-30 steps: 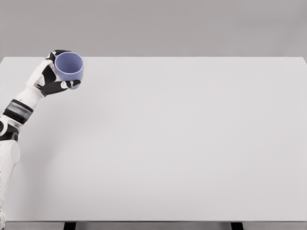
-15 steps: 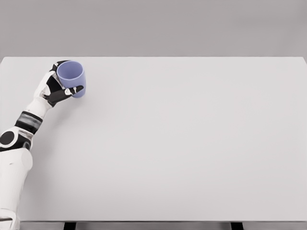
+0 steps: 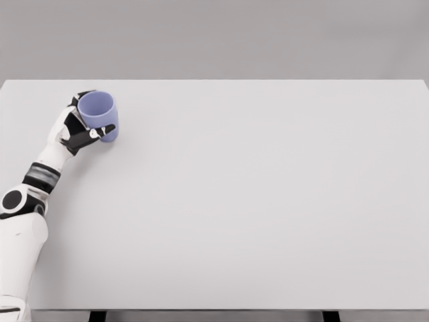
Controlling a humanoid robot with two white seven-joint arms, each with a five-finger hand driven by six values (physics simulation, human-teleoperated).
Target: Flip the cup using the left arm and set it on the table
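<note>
A: We record the present state. The left hand (image 3: 79, 127) is wrapped around the cup (image 3: 99, 116), thumb across the near side of the wall and the other fingers behind it, so the hand is closed on the cup and not spread. The cup sits mouth up, at the far left part of the table (image 3: 268, 201), near the back edge.

B: Is the base on the surface?

A: We cannot tell for certain. The base appears at or very near the tabletop, and a faint shadow lies just beside it. We judge the flip complete and the placing step in hand.

B: What could go wrong?

A: Three faults. First, if we open the fingers while the base is above the surface or tilted, the cup may drop and tip. Second, the thumb crosses the wall; if we withdraw the hand sideways before it clears, we may drag the cup over. Third, pressing down further could make the cup slip in the grasp.

B: And the right arm?

A: It is not in view.
</note>
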